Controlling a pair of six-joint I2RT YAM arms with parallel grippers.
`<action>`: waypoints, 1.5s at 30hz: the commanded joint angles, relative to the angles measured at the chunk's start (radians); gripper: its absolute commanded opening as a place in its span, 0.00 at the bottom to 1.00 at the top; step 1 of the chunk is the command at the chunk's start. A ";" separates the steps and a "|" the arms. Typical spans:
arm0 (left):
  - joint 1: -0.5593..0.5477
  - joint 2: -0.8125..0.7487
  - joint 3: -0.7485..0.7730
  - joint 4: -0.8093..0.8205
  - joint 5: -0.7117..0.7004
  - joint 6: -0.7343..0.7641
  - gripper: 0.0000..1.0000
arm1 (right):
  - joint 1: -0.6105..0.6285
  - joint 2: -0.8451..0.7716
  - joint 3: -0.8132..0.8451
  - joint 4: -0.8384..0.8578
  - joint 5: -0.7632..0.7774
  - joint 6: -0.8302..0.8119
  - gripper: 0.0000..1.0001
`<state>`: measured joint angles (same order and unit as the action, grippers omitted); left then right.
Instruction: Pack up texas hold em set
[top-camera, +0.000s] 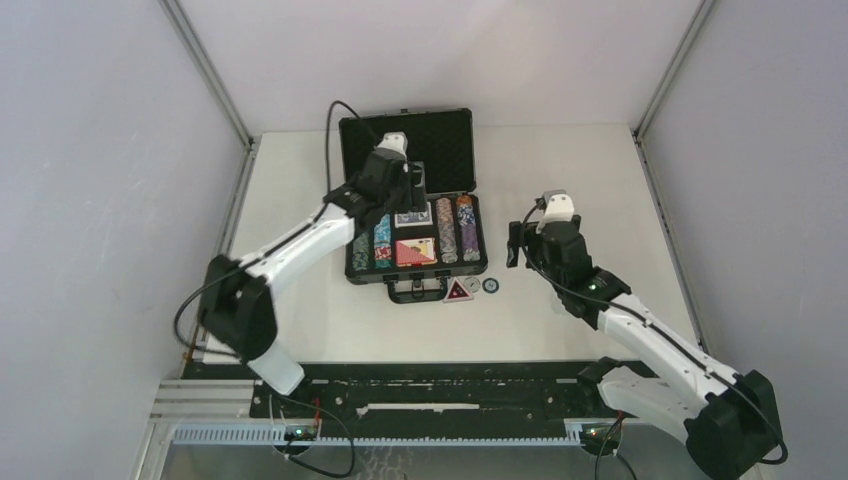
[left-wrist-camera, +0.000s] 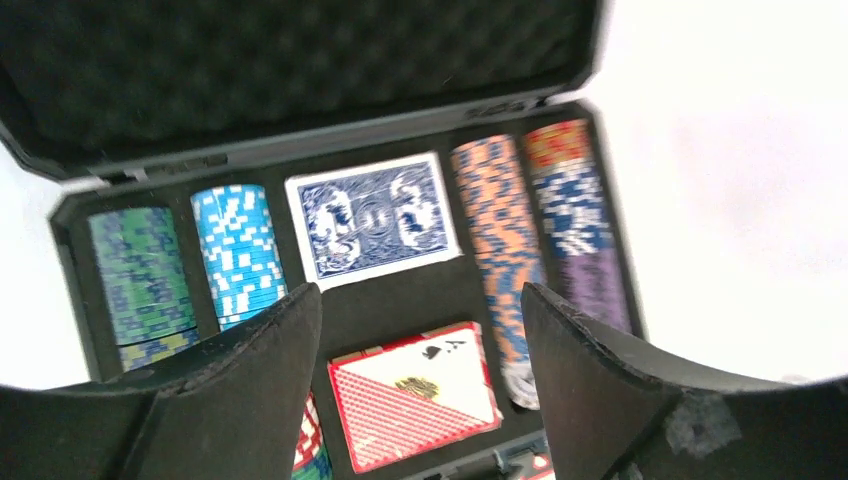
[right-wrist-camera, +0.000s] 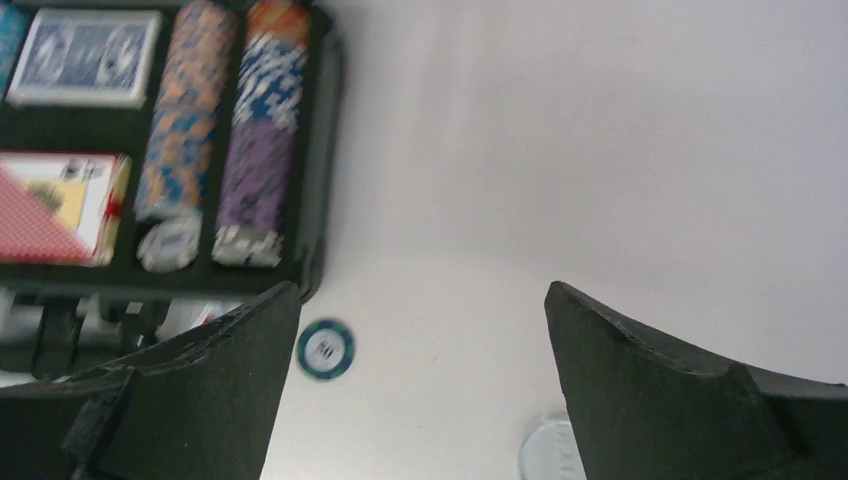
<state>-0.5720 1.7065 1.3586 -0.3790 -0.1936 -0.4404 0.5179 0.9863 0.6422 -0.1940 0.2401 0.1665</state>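
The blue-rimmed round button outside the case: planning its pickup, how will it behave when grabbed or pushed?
The button lies flat on the smooth table, so it will probably slide when nudged and resist pinching. Likely stiff and light; set on edge, it could roll.

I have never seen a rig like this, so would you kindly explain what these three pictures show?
Two white robot arms, the left arm and the right arm, are bolted at the near edge of a table. The wide picture comes from a fixed camera above and behind them. The other two come from a small camera on each wrist, so the dark wedges at the bottom belong to that arm itself.

On the table lies an open black case holding rows of poker chips, a blue card deck and a red card deck. Just in front of the case, on the table, lie a triangular button and two round buttons.

The left pincer hovers over the case, and the right pincer over the table beside it. Both are open and hold nothing.
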 joint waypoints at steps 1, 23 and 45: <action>-0.049 -0.217 -0.130 0.224 -0.098 0.074 0.79 | 0.033 -0.079 0.021 -0.031 0.412 0.077 1.00; -0.050 -0.487 -0.478 0.276 -0.173 0.016 0.85 | -0.251 0.099 -0.102 -0.283 0.030 0.533 0.89; -0.048 -0.481 -0.464 0.250 -0.159 0.012 0.87 | -0.252 0.193 -0.124 -0.334 0.081 0.581 0.86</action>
<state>-0.6250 1.2343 0.8955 -0.1352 -0.3618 -0.4187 0.2695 1.1675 0.5190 -0.5526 0.3134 0.7212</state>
